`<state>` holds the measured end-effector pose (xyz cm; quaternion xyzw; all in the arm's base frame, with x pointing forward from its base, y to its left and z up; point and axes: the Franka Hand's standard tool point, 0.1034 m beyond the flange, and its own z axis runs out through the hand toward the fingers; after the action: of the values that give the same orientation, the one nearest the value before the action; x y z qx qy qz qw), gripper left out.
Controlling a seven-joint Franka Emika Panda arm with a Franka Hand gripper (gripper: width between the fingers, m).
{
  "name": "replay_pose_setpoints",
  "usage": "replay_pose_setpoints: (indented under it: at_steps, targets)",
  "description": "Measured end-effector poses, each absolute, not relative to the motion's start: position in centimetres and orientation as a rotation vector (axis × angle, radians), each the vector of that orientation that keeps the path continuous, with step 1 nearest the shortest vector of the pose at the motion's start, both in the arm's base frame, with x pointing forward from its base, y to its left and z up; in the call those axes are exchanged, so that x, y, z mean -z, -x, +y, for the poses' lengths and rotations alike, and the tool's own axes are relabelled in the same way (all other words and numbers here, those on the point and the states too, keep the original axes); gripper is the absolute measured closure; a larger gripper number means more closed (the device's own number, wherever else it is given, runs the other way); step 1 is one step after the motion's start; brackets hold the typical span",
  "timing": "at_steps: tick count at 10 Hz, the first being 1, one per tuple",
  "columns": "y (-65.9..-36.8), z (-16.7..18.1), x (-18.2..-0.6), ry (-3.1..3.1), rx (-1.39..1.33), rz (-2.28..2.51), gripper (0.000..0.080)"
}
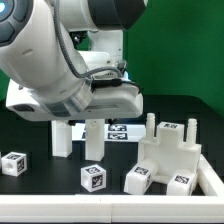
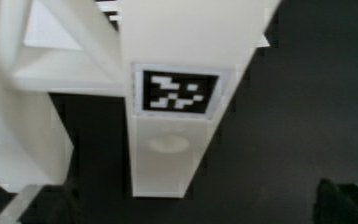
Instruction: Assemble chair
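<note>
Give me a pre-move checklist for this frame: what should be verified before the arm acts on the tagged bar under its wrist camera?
1. State of the fingers, open: ok; they stand wide apart in the wrist view.
2. The gripper empty: ok; it touches nothing.
3. The tagged bar between the fingers: ok; it lies roughly midway, with a gap on each side.
4. The bar's tag unobstructed: ok.
5. Room beside the bar: not ok; a neighbouring white part stands close on one side.
6. Height of the fingers against the bar: cannot tell.
</note>
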<state>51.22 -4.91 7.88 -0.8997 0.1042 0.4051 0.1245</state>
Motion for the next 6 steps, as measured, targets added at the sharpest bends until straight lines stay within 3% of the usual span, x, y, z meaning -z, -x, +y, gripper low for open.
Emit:
replay_pose_setpoints:
  at_steps: [6]
  targets:
    - [-51.9, -10.6, -7.7, 2.471, -1.2, 0.399, 0.015]
